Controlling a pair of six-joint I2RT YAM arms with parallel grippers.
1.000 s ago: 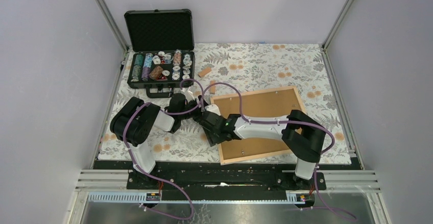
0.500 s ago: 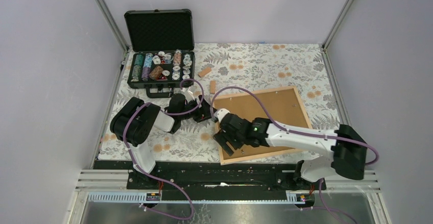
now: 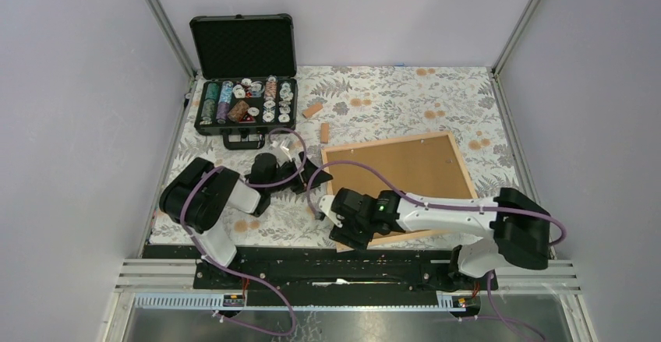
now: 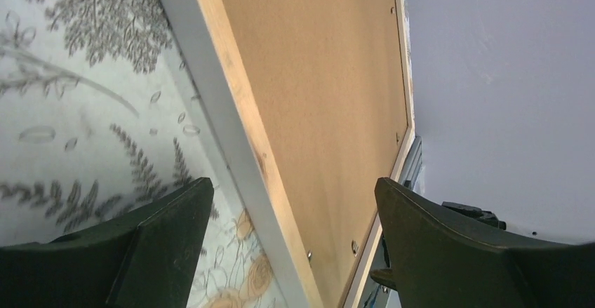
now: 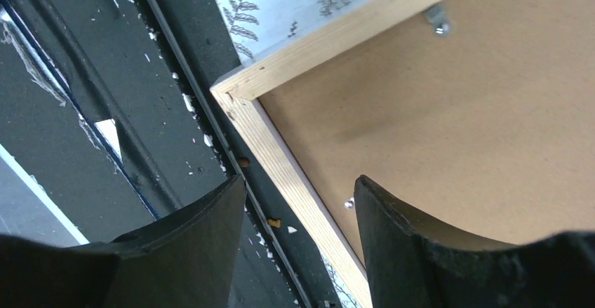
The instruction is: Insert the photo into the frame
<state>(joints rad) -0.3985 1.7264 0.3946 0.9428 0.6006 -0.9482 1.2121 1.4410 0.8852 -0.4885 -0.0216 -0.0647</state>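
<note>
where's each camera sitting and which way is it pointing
Top external: above and behind the bases, looking down at the floral-cloth table; left arm and right arm show.
Left wrist: low over the table, looking along one side of the pale wooden rectangular picture frame; open left claw at the bottom.
Right wrist: above the frame's near corner and black metal rail; open right claw at the bottom.
Both wrist views share the frame and its brown backing board.

I work in a lab test cell: plain grey walls (image 3: 70, 124) left and right, aluminium posts (image 3: 160, 19), mounting rail (image 3: 351, 273) near.
</note>
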